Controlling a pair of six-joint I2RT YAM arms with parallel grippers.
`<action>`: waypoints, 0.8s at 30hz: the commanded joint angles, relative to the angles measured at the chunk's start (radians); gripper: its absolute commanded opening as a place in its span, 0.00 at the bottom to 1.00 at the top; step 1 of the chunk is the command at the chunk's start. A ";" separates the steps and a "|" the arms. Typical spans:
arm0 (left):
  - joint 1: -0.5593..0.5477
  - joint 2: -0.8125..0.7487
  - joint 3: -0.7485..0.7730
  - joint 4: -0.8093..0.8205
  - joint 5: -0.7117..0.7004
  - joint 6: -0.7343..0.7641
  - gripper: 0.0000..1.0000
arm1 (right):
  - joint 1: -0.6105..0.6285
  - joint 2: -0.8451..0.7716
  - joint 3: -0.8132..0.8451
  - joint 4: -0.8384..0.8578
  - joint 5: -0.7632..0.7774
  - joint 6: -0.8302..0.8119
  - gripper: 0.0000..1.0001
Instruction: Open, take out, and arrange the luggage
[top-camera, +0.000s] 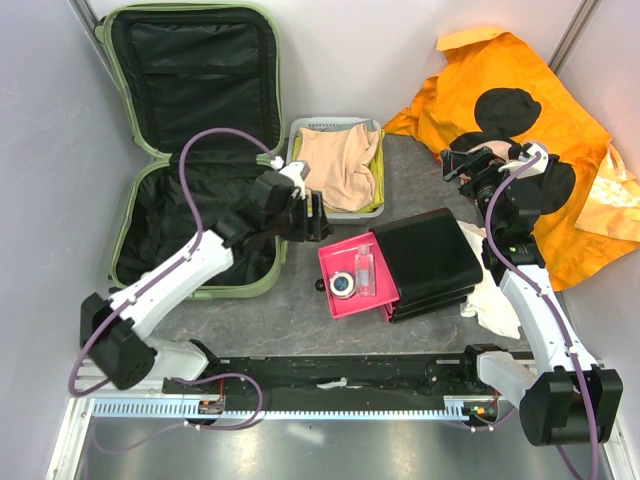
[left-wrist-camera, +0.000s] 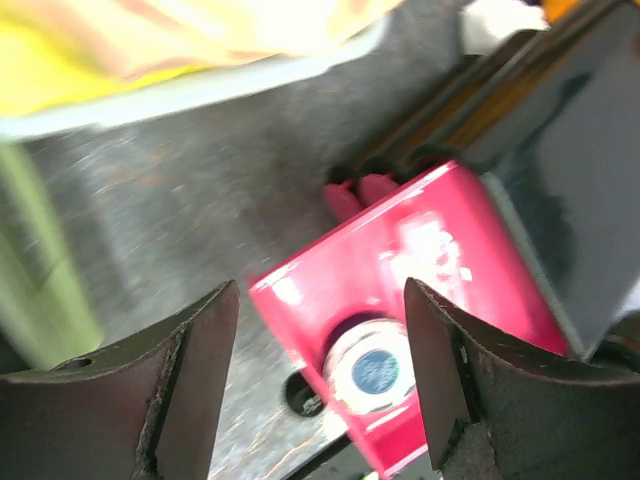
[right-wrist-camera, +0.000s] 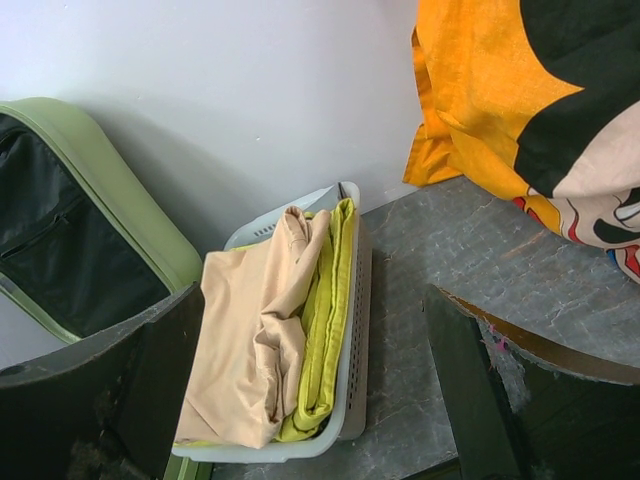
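The luggage (top-camera: 190, 85) lies open just behind the left fingers (left-wrist-camera: 190, 390), on their wrist side, with its lower shell flat on the worktop (top-camera: 300, 330) and its lid propped against the back wall. From the right fingers (right-wrist-camera: 120, 400) it sits well off, beyond their left tip and past the white basket (right-wrist-camera: 355, 320). Both pairs of fingers stand apart with nothing between them, the left pair above a pink drawer (left-wrist-camera: 420, 250). The luggage is a pale green hard shell with rounded corners and slack black lining, and it looks empty. It would likely feel stiff, smooth and bulky rather than heavy, and apt to slide. The green rim nearest the left fingers seems the surest hold, since the broad curved shell offers none.
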 joint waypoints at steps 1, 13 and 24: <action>-0.002 -0.092 -0.130 -0.020 -0.139 0.025 0.71 | -0.003 0.006 0.003 0.048 -0.007 0.007 0.98; -0.002 -0.133 -0.388 0.104 -0.005 -0.079 0.57 | -0.003 0.027 -0.006 0.077 -0.033 0.032 0.98; -0.003 -0.040 -0.412 0.299 0.110 -0.032 0.56 | -0.003 0.057 -0.008 0.106 -0.057 0.049 0.98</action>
